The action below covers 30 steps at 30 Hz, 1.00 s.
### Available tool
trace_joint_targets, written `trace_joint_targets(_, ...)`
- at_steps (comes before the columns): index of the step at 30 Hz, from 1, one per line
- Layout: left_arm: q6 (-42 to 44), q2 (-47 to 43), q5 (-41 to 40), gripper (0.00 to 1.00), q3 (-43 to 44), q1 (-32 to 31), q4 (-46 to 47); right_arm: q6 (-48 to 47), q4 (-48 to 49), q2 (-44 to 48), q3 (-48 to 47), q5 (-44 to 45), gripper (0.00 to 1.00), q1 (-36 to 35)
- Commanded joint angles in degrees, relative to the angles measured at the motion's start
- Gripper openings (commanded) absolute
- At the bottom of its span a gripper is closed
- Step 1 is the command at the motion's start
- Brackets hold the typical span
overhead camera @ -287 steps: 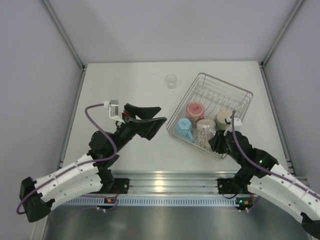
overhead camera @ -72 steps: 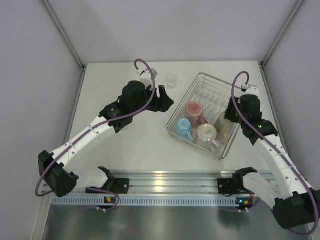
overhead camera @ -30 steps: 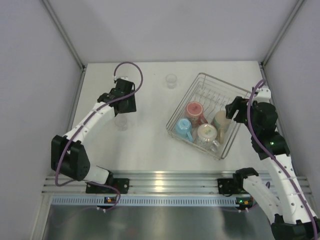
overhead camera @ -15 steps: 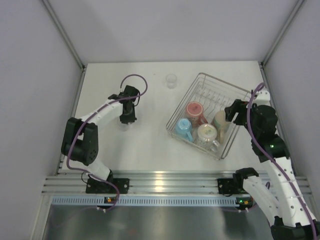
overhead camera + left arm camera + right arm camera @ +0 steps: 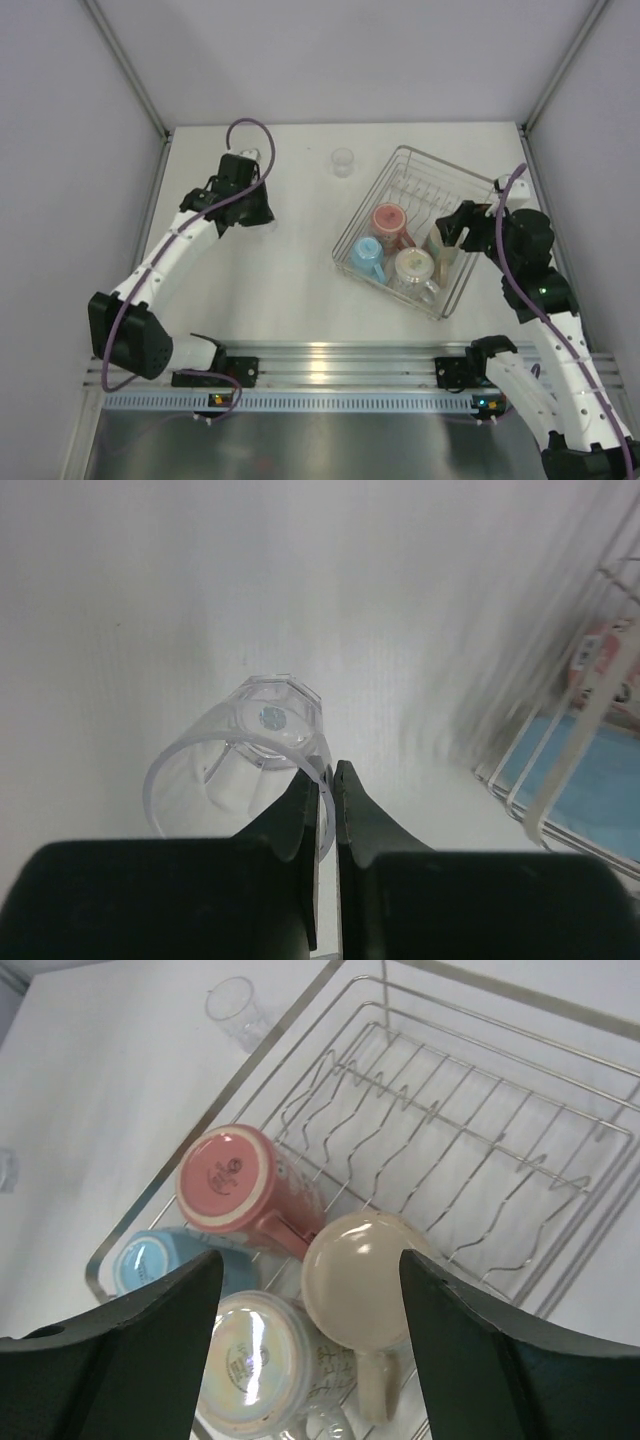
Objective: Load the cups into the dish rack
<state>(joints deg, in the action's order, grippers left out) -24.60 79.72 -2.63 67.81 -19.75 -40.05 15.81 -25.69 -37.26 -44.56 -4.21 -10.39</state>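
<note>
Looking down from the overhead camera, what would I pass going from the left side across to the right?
left gripper, pinching the held glass → free-standing clear glass → blue cup → cream patterned cup → right gripper. The pink cup straddles its neighbours, so it is left out.

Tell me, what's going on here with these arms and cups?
Two robot arms are loading cups into a wire dish rack. The left gripper is shut on the wall of a clear glass, held above the table left of the rack. The right gripper hangs open over the rack, above a pink mug, blue mug, patterned mug and cream mug already inside. A second glass stands on the table near the rack's far corner.
</note>
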Motion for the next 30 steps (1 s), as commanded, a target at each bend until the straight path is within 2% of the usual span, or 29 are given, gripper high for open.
trace_joint_targets(1,0.7,-6.2,9.2,0.00,3.1,0.1,5.4,3.8,4.9,-0.5,-1.8,-10.2,0.72,0.6)
trace_joint_targets(3,-0.1,-7.2,13.2,0.00,4.6,0.1,5.7,5.9,7.1,0.5,-0.7,-14.3,0.77,0.6)
trace_joint_targets(7,-2.7,-10.5,20.3,0.00,7.2,0.1,9.0,10.0,10.7,3.5,0.1,-15.4,0.87,0.6)
trace_joint_targets(8,-6.1,-13.9,26.2,0.00,5.0,0.1,15.3,11.6,11.9,5.2,-0.2,-15.6,0.96,0.6)
trace_joint_targets(9,-7.6,-14.0,26.3,0.00,3.7,0.1,15.4,12.0,11.9,5.3,-0.2,-15.6,0.96,0.7)
trace_joint_targets(11,-10.9,-17.6,33.3,0.00,0.3,0.2,26.6,13.3,13.8,6.2,0.0,-17.0,0.99,0.6)
trace_joint_targets(14,-19.7,-20.5,39.4,0.00,-7.0,0.2,44.0,16.1,17.1,7.3,0.6,-19.3,0.99,0.7)
trace_joint_targets(18,-28.4,-20.4,46.0,0.00,-10.7,0.1,55.0,20.1,22.6,9.1,2.8,-21.4,0.99,0.6)
trace_joint_targets(25,-41.2,-21.4,44.0,0.00,-15.7,-2.7,74.6,26.8,36.7,10.5,8.2,-30.2,0.99,0.7)
trace_joint_targets(30,-46.9,-20.0,41.6,0.00,-16.4,-7.1,84.2,32.5,45.4,10.9,12.4,-31.3,0.99,0.5)
